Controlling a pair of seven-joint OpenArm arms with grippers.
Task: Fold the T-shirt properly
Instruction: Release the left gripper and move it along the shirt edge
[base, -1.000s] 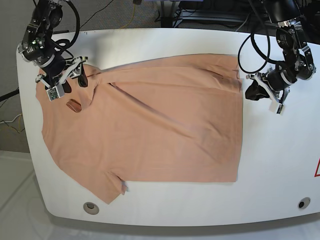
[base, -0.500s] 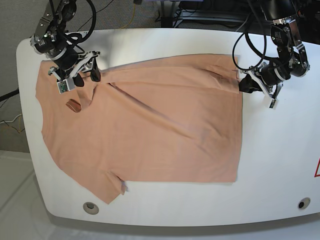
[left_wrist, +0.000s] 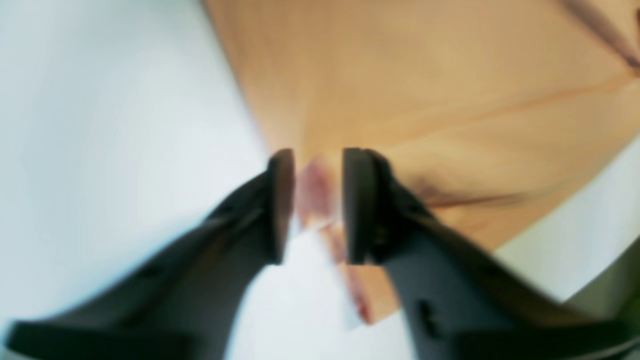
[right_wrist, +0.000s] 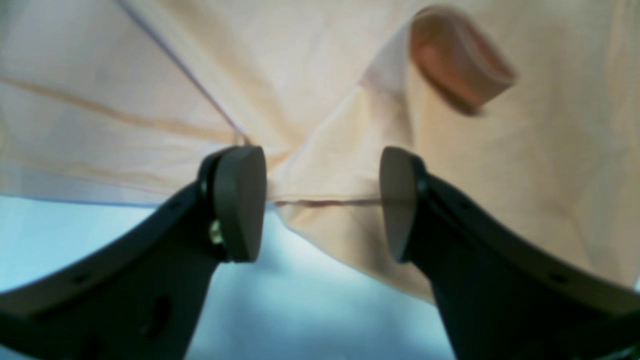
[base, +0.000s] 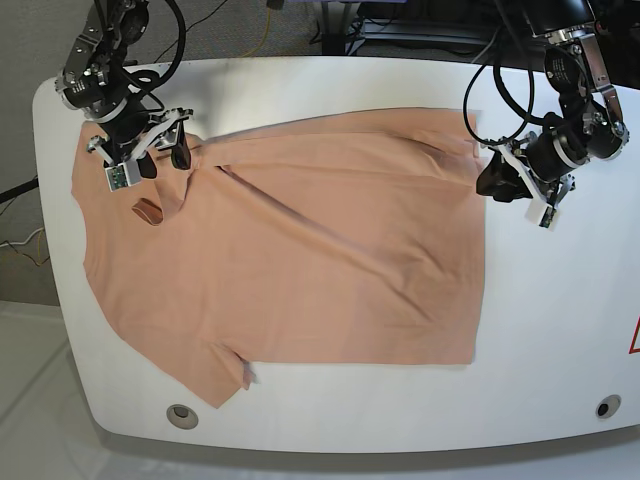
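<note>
T-shirt (base: 300, 250) lies flat on the white table (base: 560, 330), collar end toward base view's left, bottom hem toward its right, one sleeve at lower left. Far side and its sleeve already folded in, by the look of it.

Step in hand, as I judge it: both arms taking hold of the far long edge, to carry it over toward the near edge. To do it well: each gripper should bite only the edge fabric, deep enough past the hem that thin cotton won't slip; lift both ends together at equal height so the cloth stays taut btwn them and doesn't sag or twist; lay the edge down parallel to the near side. Risk: uneven lift drags the whole shirt.

Base view, left to right:

Right gripper (base: 152, 150) sits at the shoulder/collar corner. Wrist view: jaws spread roughly halfway, a hemmed edge (right_wrist: 325, 202) running across the gap. Fingers (right_wrist: 240, 210) hover open well above the fabric. The folded-in sleeve's opening curls up just beyond.

Left gripper (base: 505, 180) is at the far hem corner. Its wrist view is blurred: jaws apart w/ a narrower gap, hem corner (left_wrist: 317, 195) standing btwn them. Can't tell if either pad touches cloth; it doesn't look clamped.
</note>
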